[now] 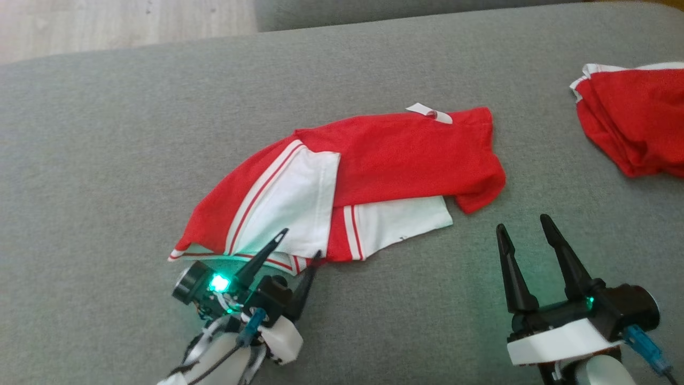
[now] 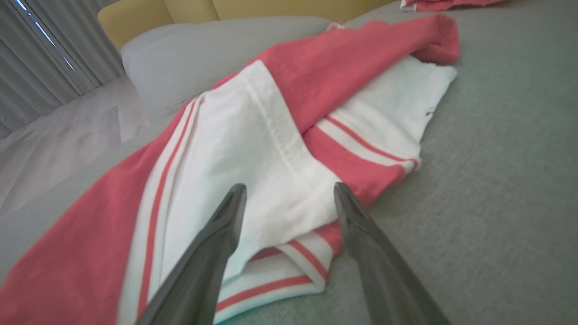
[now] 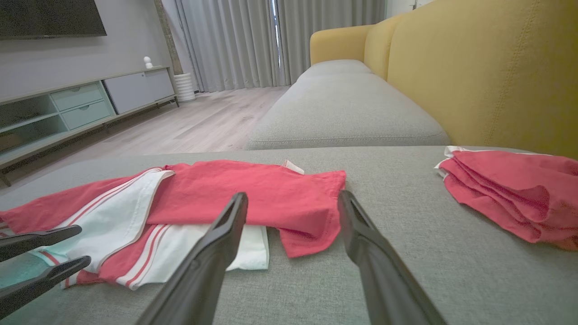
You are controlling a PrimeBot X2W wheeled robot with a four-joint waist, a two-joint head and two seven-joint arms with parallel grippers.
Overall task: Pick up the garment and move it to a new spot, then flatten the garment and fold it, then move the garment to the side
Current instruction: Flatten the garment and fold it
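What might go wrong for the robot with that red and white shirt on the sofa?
The shirt lies bunched in overlapping layers, so the open left tool, at its striped hem, may pinch only one layer and lift it twisted. Another red garment lies to the right; a shirt moved aside could land on it.

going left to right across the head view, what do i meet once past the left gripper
red and white garment → right gripper → red cloth pile

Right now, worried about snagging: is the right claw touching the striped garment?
Apart. Head view shows bare cushion between the right claw and the striped garment.
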